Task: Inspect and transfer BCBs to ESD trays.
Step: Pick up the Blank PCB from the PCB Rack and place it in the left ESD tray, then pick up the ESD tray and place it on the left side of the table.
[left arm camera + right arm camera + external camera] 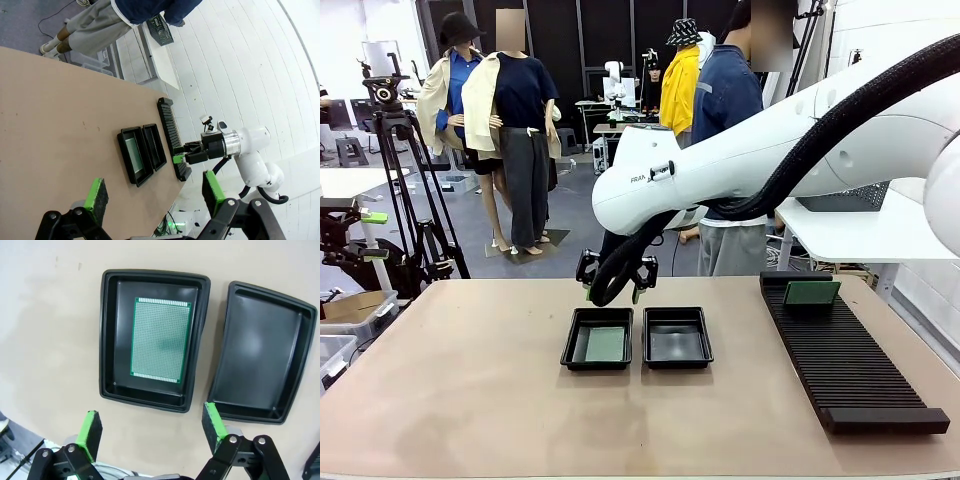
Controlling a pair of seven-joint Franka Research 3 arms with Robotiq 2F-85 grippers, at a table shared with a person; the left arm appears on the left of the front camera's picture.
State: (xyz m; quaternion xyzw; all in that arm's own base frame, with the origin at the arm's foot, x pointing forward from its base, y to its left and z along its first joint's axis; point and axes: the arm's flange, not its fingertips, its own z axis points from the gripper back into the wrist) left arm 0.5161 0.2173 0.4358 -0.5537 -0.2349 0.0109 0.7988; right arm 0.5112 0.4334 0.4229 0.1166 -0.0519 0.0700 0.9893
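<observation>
1. The right gripper (150, 415) hung wide open and empty over the tray (106, 340) beside the empty tray (260, 350).
2. A BCB (161, 339) lay flat inside: placement looked done.
3. The next move probably called for the upright board (811, 293) in the rack (850, 370).

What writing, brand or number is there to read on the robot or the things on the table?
"FRAN": dark letters on the white arm, the rest of the word hidden.
Green board, black trays, ribbed rack: no writing that shows.
</observation>
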